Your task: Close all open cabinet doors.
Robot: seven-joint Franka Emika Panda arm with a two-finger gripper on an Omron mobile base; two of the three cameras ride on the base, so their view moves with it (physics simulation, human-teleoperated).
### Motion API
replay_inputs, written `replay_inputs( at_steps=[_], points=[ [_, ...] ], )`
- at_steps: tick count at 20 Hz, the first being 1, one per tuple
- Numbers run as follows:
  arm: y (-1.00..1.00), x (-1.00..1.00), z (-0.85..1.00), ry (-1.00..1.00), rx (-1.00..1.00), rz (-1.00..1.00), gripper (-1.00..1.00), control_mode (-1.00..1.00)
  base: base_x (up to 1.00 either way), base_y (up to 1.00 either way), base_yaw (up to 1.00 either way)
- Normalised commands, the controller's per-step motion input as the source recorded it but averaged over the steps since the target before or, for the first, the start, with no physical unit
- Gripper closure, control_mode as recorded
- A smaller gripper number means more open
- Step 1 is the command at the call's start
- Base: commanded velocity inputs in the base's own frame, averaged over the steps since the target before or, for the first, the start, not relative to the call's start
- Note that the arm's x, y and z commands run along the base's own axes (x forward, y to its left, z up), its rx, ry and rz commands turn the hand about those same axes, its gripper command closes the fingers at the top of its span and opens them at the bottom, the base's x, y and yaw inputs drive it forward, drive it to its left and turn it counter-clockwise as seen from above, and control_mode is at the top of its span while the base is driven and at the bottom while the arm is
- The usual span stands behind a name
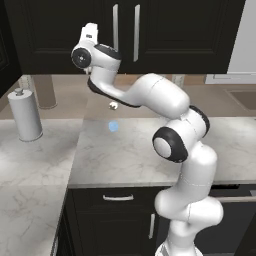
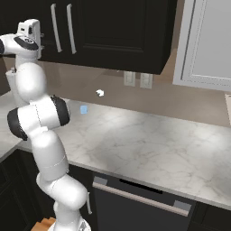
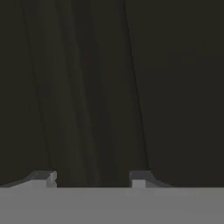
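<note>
Upper cabinet doors [image 1: 150, 30] hang above the marble counter [image 1: 125, 150]. We see the gripper [image 3: 92, 177], fingers apart and empty, facing a black door panel up close. We judge the upper doors are already flush; next, back the arm away.

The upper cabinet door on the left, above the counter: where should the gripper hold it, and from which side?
Probably by its handle, the slim vertical silver bar near the inner edge of the left upper door. Come from the front, fingers either side of the bar, since the panel is flat. The gripper is open, close to a dark surface.
</note>
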Motion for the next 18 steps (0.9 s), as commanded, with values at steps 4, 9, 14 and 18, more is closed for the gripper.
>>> replay_inputs(
  at_steps=[4, 9, 14, 18],
  points=[
    [-0.38, 0.37, -0.1, 0.0, 0.07, 0.01, -1.0, -1.0, 0.0, 0.0, 0.0],
    [-0.12, -0.13, -0.05, -0.01, 0.04, 0.01, -1.0, -1.0, 0.0, 0.0, 0.0],
    [0.0, -0.62, -0.01, -0.06, 0.03, 0.0, -1.0, -1.0, 0.0, 0.0, 0.0],
    [0.0, -0.98, 0.0, -0.07, 0.07, 0.0, -1.0, -1.0, 0.0, 0.0, 0.0]
  ],
)
